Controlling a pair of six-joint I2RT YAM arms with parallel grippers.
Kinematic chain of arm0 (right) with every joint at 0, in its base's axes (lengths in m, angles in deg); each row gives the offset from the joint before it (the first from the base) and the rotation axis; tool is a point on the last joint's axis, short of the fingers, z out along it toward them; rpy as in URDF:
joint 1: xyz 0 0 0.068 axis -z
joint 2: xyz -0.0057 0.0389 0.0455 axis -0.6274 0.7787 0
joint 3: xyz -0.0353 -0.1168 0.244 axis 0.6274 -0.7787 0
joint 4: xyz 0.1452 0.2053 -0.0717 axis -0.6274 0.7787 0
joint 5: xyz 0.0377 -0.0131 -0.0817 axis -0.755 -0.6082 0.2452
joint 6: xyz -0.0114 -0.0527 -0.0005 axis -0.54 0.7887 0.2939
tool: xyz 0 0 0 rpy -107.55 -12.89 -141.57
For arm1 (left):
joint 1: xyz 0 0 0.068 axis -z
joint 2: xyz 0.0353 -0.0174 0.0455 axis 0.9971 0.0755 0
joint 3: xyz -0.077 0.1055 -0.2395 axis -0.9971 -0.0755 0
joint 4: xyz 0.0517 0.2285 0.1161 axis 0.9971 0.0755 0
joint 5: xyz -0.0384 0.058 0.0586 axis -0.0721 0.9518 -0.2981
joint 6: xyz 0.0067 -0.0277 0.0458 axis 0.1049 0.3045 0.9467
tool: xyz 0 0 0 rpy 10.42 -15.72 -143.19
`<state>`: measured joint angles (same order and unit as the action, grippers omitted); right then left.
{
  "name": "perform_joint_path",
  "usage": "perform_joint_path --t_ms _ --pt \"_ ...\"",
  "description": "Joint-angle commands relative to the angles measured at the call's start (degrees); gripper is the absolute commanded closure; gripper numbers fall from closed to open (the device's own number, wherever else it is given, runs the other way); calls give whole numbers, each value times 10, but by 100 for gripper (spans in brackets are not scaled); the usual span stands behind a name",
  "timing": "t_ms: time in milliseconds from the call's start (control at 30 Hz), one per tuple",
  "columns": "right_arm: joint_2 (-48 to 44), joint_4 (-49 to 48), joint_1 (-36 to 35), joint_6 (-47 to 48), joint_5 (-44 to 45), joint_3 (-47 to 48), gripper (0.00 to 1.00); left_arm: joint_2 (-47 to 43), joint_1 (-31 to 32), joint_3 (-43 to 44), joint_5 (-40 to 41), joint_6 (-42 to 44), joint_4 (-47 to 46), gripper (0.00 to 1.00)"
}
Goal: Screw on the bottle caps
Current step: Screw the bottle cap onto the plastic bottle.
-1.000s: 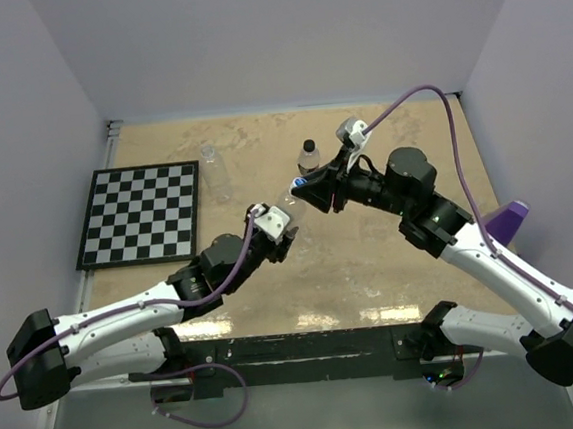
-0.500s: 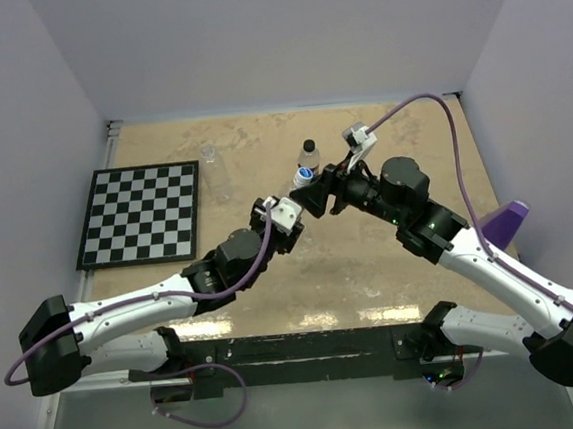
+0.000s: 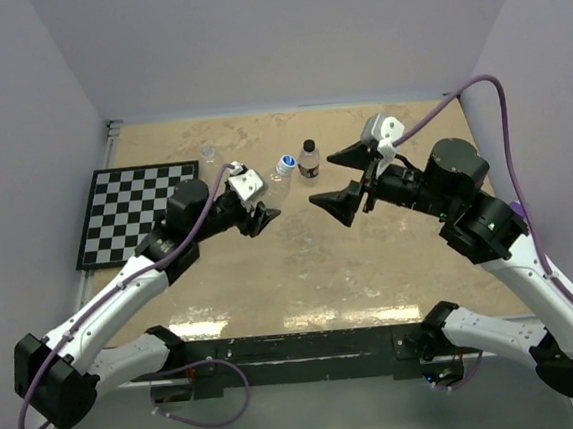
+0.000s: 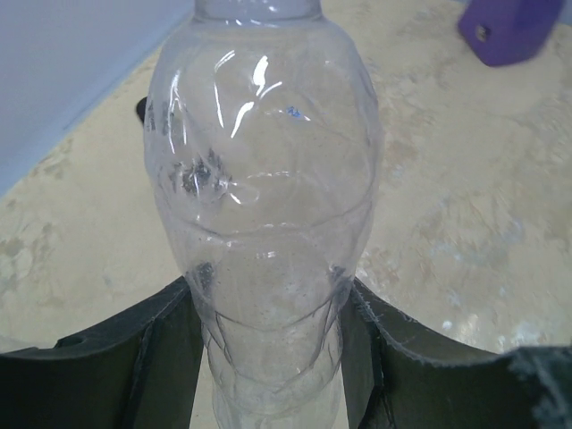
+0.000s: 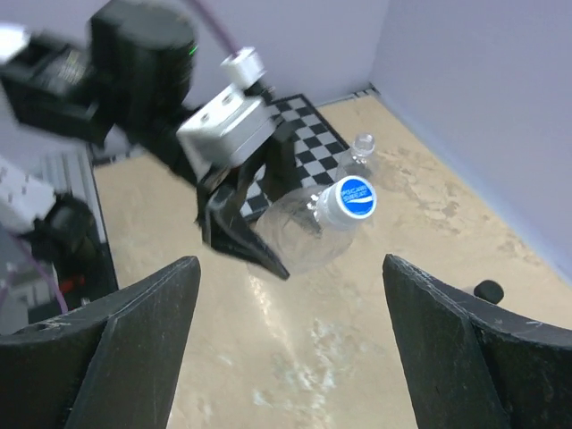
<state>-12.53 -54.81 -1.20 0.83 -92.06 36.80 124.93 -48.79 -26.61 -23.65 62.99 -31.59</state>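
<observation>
Your left gripper (image 4: pixel 273 357) is clenched on the body of a clear bottle (image 4: pixel 264 206), with fingers (image 4: pixel 143 362) pressing both sides low in the left wrist view. In the top view its blue cap (image 3: pixel 285 164) sits on the neck just above centre, facing your right gripper (image 3: pixel 325 179), whose jaws are spread wide and hold nothing. A black-capped bottle (image 3: pixel 309 159) stands just right of that cap. An uncapped bottle (image 3: pixel 209 157) stands by the chessboard (image 3: pixel 141 214) at left.
</observation>
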Motion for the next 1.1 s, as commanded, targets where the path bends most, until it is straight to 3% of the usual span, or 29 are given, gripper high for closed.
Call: perform_joint_path --t_ms 0,167,333,633,1067 --pt "-6 98 2 199 -100 5 13 32 -65 77 -294 106 115 100" --pt "-16 129 2 249 -111 8 12 52 -69 99 -407 213 192 100" --pt "-20 153 2 296 -165 18 17 48 -68 90 -442 283 257 100" --pt "47 209 2 335 -229 62 35 45 -69 71 -435 277 251 100" --pt "108 229 2 349 -269 98 38 35 -69 58 -423 263 230 100"
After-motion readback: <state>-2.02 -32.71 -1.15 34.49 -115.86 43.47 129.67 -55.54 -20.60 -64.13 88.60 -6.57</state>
